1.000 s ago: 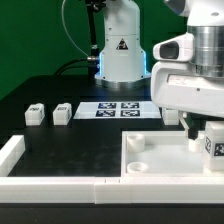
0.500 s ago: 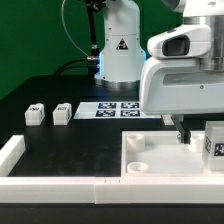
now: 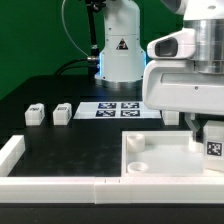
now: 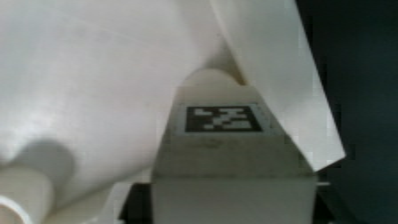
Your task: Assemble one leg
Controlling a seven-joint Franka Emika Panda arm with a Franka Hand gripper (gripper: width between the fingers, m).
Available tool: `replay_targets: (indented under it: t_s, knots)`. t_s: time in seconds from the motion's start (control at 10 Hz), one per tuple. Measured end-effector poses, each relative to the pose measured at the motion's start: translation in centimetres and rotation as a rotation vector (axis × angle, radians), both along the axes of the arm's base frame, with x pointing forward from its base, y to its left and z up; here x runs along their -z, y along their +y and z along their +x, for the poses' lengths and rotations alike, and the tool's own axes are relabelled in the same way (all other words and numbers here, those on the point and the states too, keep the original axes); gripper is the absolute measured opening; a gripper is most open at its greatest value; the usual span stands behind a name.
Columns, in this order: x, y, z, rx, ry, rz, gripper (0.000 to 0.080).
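Leg (image 3: pixel 212 146): small tagged white block, held over the tray (image 3: pixel 150 160) at the worktop's near edge. Judged light, rigid, smooth; best pinched on flat sides. Gripper (image 3: pixel 205 135) jaws closed around it.

We see four legs. The leg (image 3: pixel 213 144) nearest the arm is a small white stubby block carrying a black-and-white square tag on the face turned toward us; it stands upright at about four o'clock in the exterior view, partly hidden from above. In the wrist view the same leg (image 4: pixel 222 150) shows its tag plainly, square-on, with white plastic around it. Two more legs sit at about nine o'clock, side by side and just apart: one leg (image 3: pixel 35 114) to the exterior view's left, another leg (image 3: pixel 62 113) beside it, both resting low with small tags on top.
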State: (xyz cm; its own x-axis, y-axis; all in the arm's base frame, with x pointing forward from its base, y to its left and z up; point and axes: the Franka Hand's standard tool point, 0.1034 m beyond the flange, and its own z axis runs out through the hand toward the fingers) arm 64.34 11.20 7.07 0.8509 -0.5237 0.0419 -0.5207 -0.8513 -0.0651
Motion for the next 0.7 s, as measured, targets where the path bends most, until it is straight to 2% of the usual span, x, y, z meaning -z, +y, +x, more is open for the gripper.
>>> replay_targets:
  t_s: [0.2,0.4,0.5,0.7]
  knots:
    - [0.08,-0.18,0.27,0.451,0.067,0.006,0.0291]
    - [0.15,-0.40,0.07,0.870,0.101,0.049,0.0291]
    - [0.19,-0.30,-0.13,1.068,0.106,0.054,0.0291]
    - [0.18,-0.27,-0.26,1.189,0.105,0.050,0.0291]
